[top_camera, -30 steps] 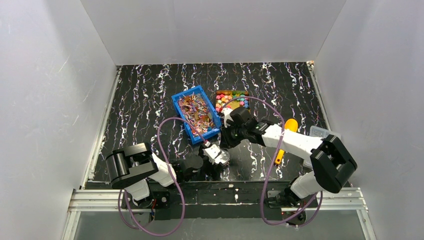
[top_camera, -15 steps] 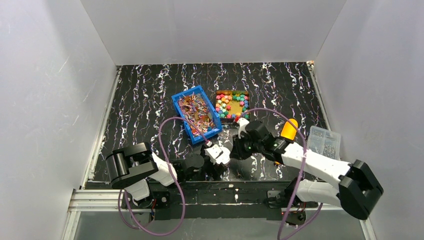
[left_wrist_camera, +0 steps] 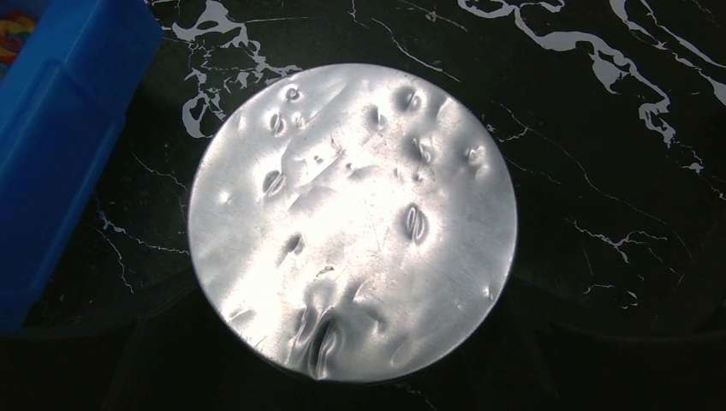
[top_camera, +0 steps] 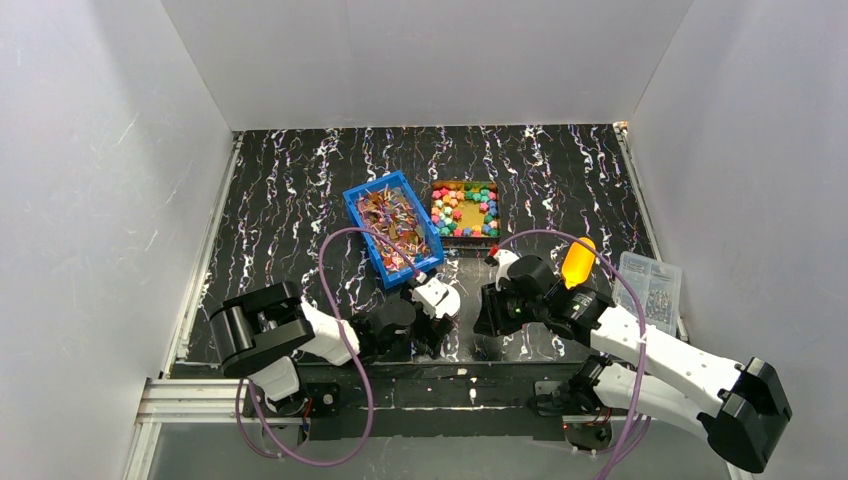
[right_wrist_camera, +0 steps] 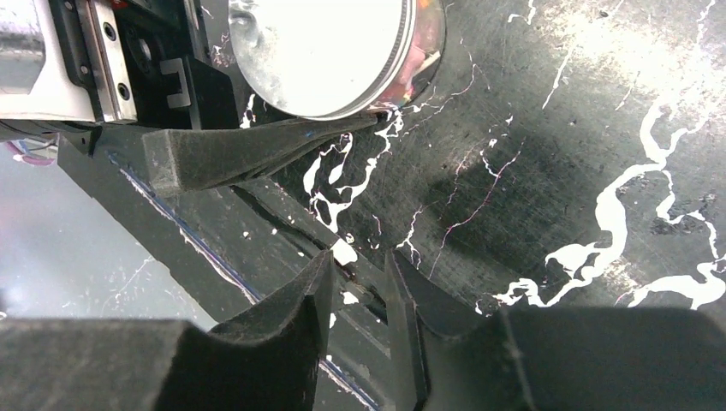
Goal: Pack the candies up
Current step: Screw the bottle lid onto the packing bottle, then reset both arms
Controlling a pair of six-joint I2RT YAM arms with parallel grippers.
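Black marbled table, white walls on three sides

- candies: in the square tray at mid table, just right of the blue bin. They ring the tray's edges and its middle is bare. Too small to give an axis or heading for any one piece
- bin: long axis skewed, far end leaning left, full of mixed coloured scraps; can't tell what they are
- left arm: folded low along the near edge, forearm running right. Left end effector set wide around a round tin with a dented silver top. Right wrist view shows one finger flat against the tin's wall, reads as clamped on it
- tin stands upright just near of the bin's near corner; pink shows through its side wall, contents unclear
- right arm: elbow out low right, forearm reaching left, wrist tipped down. Right end effector sits just right of the tin, fingers a narrow gap apart, nothing between them
- orange handle beside the right forearm; clear box of small bits at the table's right edge
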